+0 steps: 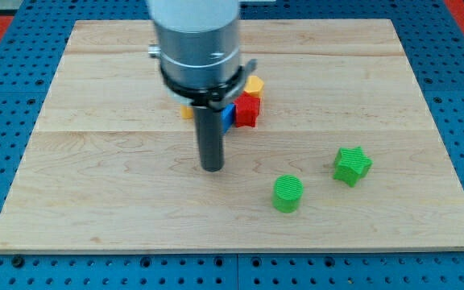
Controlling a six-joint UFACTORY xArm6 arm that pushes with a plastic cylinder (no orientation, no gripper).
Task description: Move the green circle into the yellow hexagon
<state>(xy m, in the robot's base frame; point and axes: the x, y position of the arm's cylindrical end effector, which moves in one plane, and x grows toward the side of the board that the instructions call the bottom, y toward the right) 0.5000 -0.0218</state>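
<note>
Nearest us, green circle (pixel 288 193) sits right of my tip (pixel 212 168) (bare rod, grasping nothing); yellow hexagon (pixel 253 84) lies farther.

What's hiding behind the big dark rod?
Behind the rod peek a blue block, a red block, a yellow hexagon and an orange bit. The arm covers whatever else sits there.

The wooden board (pixel 95 161) is carrying a green circle (pixel 288 193), with a green star (pixel 351 165) lying just to its upper right and a cluster of yellow hexagon (pixel 254 84), red block (pixel 248 109) and blue block (pixel 228 114) sitting well above it to its left.
</note>
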